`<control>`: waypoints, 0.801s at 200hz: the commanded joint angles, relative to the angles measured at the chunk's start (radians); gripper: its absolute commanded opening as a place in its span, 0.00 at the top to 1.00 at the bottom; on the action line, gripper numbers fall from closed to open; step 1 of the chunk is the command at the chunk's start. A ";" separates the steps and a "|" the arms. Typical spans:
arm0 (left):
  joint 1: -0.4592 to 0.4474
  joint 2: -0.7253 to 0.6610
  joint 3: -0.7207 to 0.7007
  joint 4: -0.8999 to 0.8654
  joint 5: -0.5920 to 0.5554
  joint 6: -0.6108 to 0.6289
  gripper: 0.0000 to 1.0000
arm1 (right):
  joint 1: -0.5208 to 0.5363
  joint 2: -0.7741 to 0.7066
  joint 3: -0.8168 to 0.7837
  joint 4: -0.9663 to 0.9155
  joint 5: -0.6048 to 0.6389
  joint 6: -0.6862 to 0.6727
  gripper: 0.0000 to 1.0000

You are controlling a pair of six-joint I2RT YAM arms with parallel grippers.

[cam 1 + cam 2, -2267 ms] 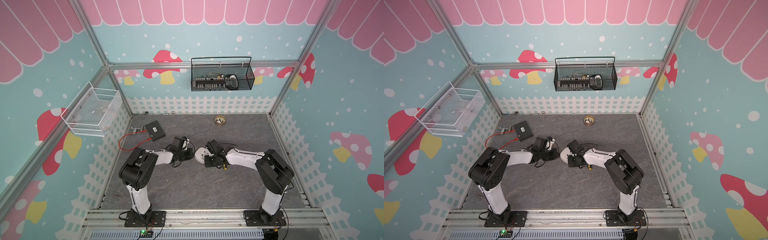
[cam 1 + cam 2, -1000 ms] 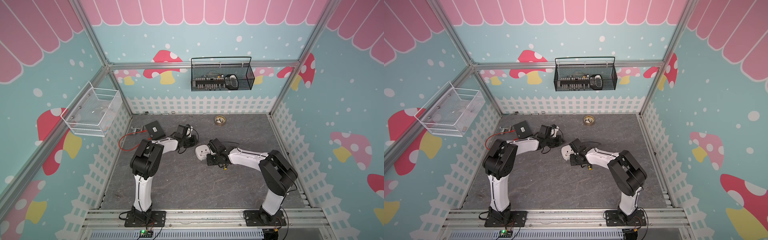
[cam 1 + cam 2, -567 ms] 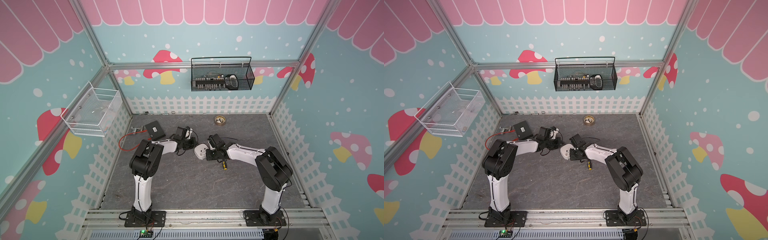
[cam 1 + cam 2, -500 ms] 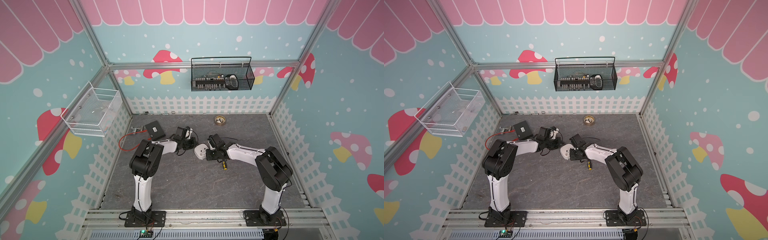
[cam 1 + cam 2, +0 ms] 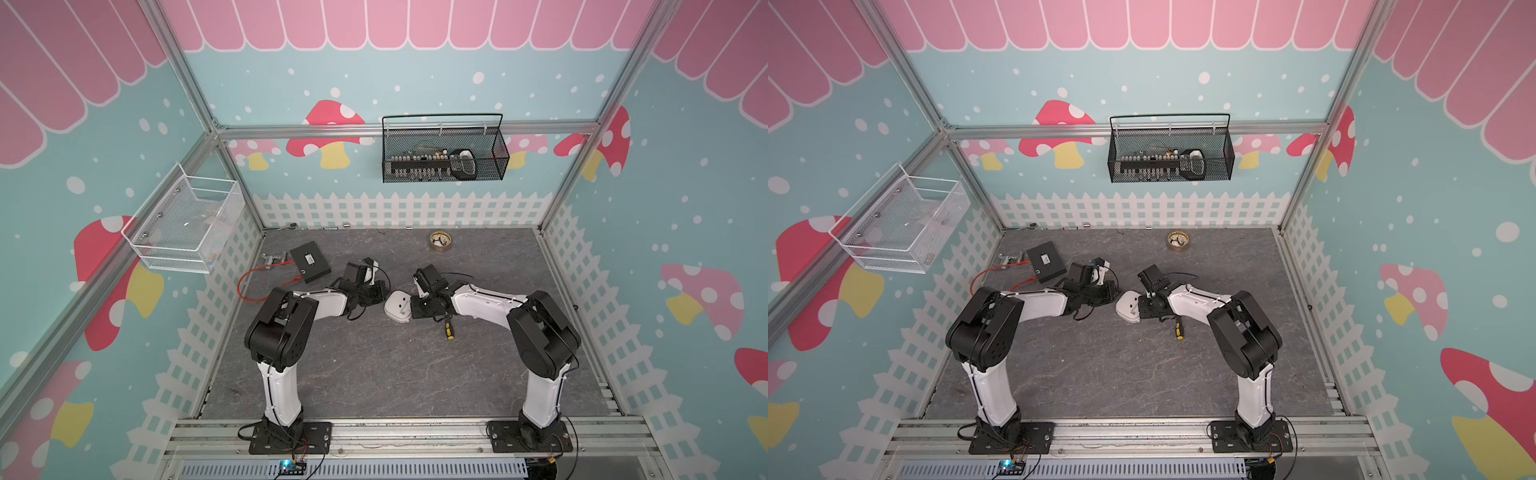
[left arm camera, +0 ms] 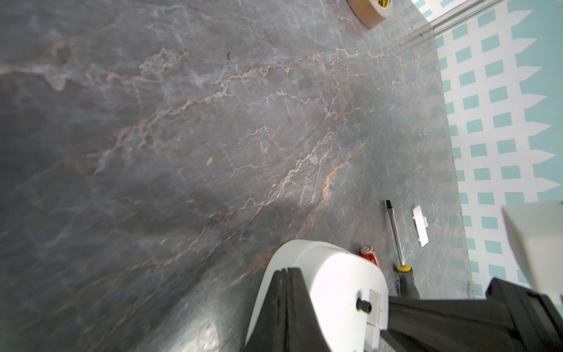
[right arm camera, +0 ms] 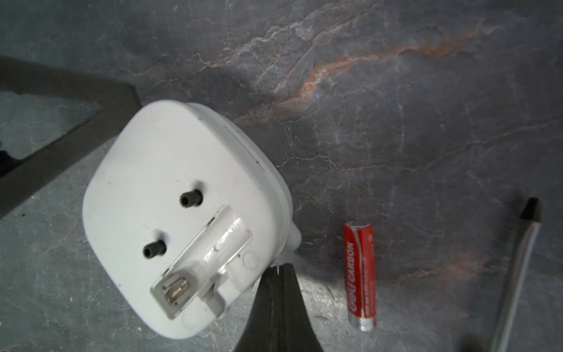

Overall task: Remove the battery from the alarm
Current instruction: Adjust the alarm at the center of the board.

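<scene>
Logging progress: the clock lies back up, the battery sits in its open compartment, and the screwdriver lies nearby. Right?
No. The battery is out, lying on the table beside the clock; the right wrist view shows the compartment empty. The clock is back up and the screwdriver lies nearby.

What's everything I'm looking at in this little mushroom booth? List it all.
alarm: 1, white, mid-table, back up, slot empty
battery: 1, red, on the table beside the alarm
screwdriver: 1, black-and-yellow handle, beside the battery
battery cover: 1, white, beyond the screwdriver
tape roll: 1, tan, near the back fence
box: 1, black, back left, red wire beside it
black basket: 1, back wall
white basket: 1, left wall
arms: 2, white-and-black, reaching to the alarm
left claw: 1, black, shut, by the alarm
right claw: 1, black, shut, at the alarm's edge
</scene>
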 commanded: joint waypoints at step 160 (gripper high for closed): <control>-0.005 -0.469 -0.162 -0.240 -0.180 0.009 0.58 | -0.055 -0.363 -0.030 -0.199 0.239 -0.074 0.88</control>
